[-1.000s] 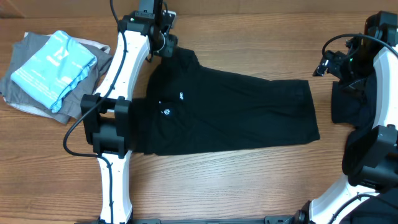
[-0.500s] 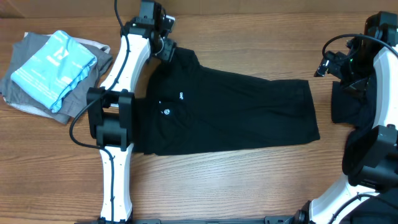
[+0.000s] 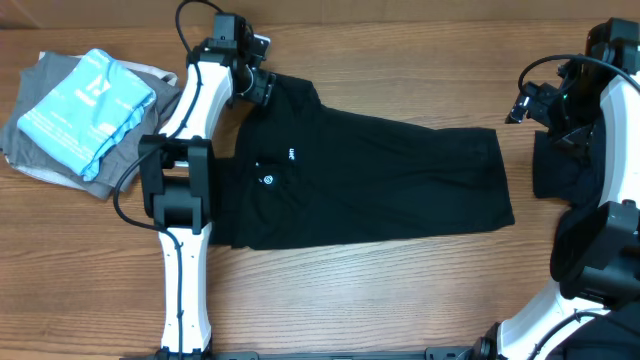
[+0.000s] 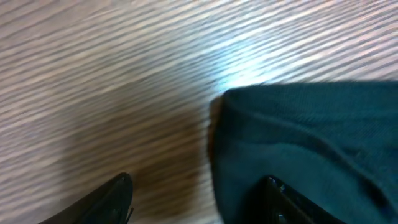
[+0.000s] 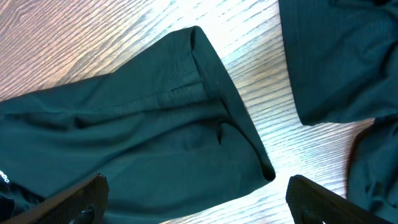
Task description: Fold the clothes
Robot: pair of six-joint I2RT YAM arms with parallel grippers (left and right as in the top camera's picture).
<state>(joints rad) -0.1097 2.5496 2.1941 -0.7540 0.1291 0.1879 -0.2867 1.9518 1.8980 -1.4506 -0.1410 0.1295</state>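
Your black T-shirt (image 3: 380, 180) lies stretched flat across the middle of the table (image 3: 400, 300), its wider end toward the left arm and its narrower end reaching toward the right arm, and a small line of white lettering (image 3: 290, 155) shows near the wide end. Your left gripper (image 3: 262, 88) sits right at the far corner of that wide end. From the left wrist camera, the fingers (image 4: 118, 196) stand well apart: one is over bare wood, the other is over the cloth, and the edge of the shirt (image 4: 311, 137) runs between them without being pinched. So that hand is spread open with nothing in its hold. Over on the other side, your right gripper (image 3: 522, 104) hangs near the far corner of the shirt's narrow end, clear of the fabric. The right wrist camera shows its fingers (image 5: 87, 196) splayed well apart, as wide as can be. Nothing is caught between them, and the end of the shirt (image 5: 137, 130) is spread out below. A second black garment (image 3: 562, 165) lies bunched just beside that end, partly under the right arm, with a strip of wood separating it from the shirt. Well off to the left there is a pile of folded clothes (image 3: 80, 110), light blue on top of grey, apart from both arms.
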